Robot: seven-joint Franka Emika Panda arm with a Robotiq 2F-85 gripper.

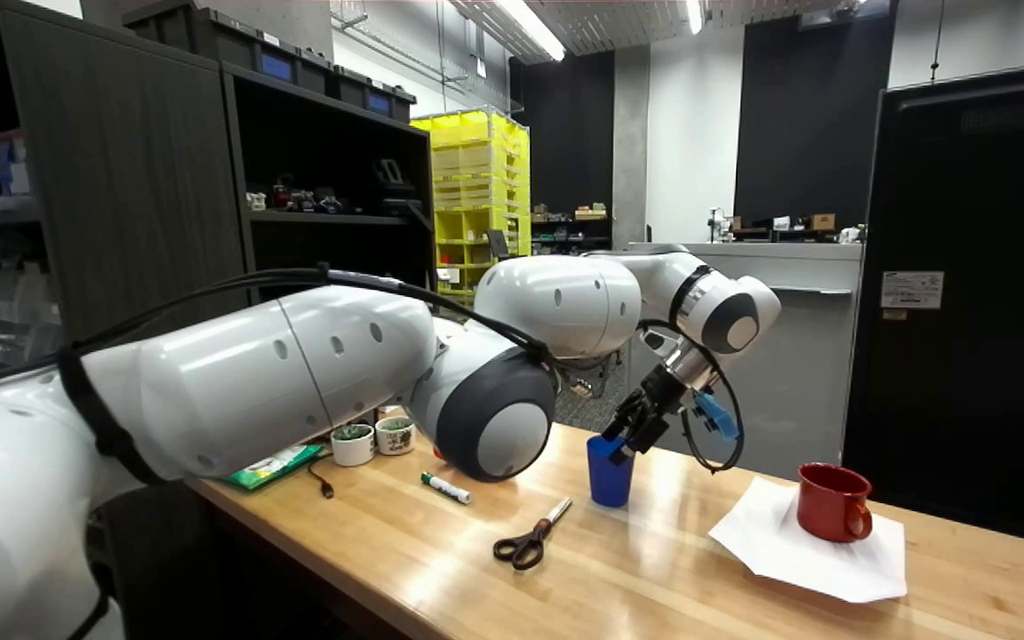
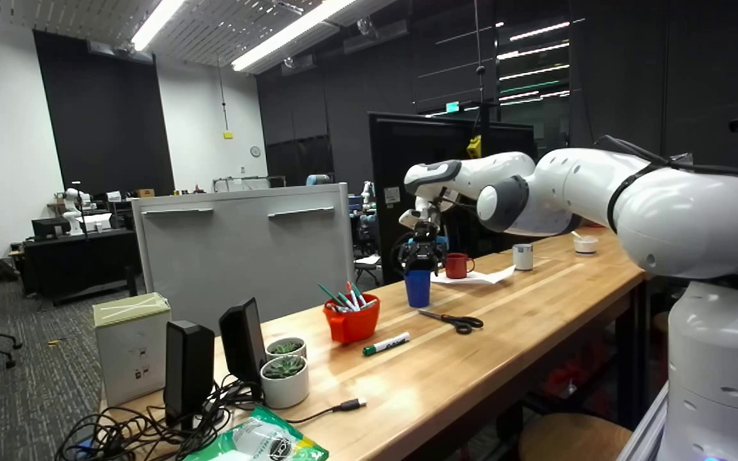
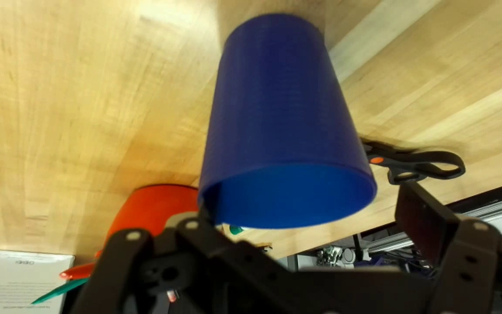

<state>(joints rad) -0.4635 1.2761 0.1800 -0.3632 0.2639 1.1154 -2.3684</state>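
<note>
A blue cup [image 1: 610, 484] stands upright on the wooden table; it also shows in an exterior view [image 2: 418, 291] and in the wrist view [image 3: 281, 100]. My gripper [image 1: 624, 442] is tilted down at the cup's rim and also shows in an exterior view [image 2: 423, 262]. In the wrist view the jaws [image 3: 306, 205] are wide apart. The left finger overlaps the rim's left edge; I cannot tell whether it touches or is inside. The right finger is apart from the cup. Black scissors [image 1: 525, 544] lie near the cup and show in the wrist view [image 3: 421, 165].
A red mug [image 1: 832, 502] stands on white paper [image 1: 770, 544]. A green-and-white marker [image 2: 386, 344] lies by an orange container [image 2: 353, 325] of pens. Potted succulents [image 2: 286, 387], black speakers [image 2: 188, 371], cables and a white-grey mug [image 2: 523, 256] are on the table.
</note>
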